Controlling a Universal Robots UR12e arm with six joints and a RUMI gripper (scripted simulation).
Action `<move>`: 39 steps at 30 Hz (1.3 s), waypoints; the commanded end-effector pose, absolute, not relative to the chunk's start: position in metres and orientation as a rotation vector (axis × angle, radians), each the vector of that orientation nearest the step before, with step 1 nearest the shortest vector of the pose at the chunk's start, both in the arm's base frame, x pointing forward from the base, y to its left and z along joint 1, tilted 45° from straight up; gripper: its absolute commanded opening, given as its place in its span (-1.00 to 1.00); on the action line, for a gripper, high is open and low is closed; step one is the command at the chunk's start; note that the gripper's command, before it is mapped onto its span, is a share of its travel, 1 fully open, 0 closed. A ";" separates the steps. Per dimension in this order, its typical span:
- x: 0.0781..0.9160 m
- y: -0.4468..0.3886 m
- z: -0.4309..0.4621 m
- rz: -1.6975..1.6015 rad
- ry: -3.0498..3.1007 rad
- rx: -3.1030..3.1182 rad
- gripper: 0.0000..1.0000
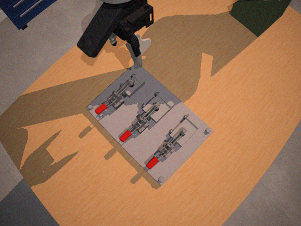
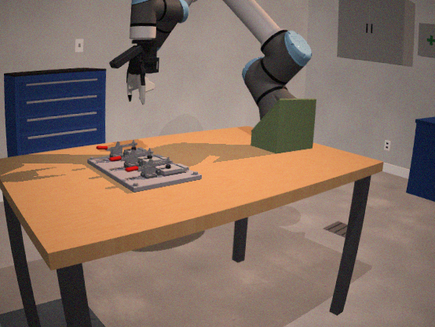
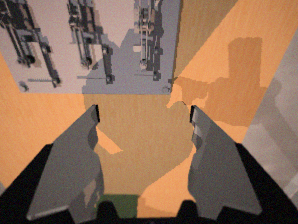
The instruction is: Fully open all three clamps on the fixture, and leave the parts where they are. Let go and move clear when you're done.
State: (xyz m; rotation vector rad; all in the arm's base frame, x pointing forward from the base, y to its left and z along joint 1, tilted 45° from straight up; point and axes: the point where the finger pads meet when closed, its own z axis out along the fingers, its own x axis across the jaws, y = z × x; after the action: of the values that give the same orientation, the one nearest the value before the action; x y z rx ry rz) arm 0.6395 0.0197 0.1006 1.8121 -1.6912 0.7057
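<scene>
The grey fixture plate (image 1: 114,119) (image 3: 117,15) lies on the table with three toggle clamps in a row. Their red handles, left (image 1: 101,108) (image 2: 102,148), middle (image 1: 125,136) (image 2: 115,159) and right (image 1: 152,163) (image 2: 132,168), all lie low and point outward. Each clamp's arm reaches over its part; the middle part (image 1: 162,114) and right part (image 1: 187,138) (image 2: 175,169) show as flat plates, the left one is in shadow. All three clamps look closed. My gripper (image 1: 126,55) (image 2: 137,101) (image 3: 145,106) is open and empty, high above the table beyond the plate's far corner, near the left clamp's end.
A green angled block (image 1: 258,16) (image 2: 294,126) stands at the back right of the table. Bolt heads sit at the plate's corners, and small upright pins stand beside the parts. A blue drawer cabinet (image 1: 30,9) (image 2: 59,112) stands behind the table.
</scene>
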 end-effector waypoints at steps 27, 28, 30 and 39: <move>0.640 0.020 0.102 0.709 -1.693 1.813 0.17; 0.640 0.020 0.102 0.709 -1.693 1.813 0.17; 0.640 0.020 0.102 0.709 -1.693 1.813 0.17; 0.640 0.020 0.103 0.709 -1.693 1.813 -0.44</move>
State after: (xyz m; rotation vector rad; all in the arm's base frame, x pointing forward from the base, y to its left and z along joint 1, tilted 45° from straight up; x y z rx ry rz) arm 0.6395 0.0197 0.1006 1.8121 -1.6912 0.7057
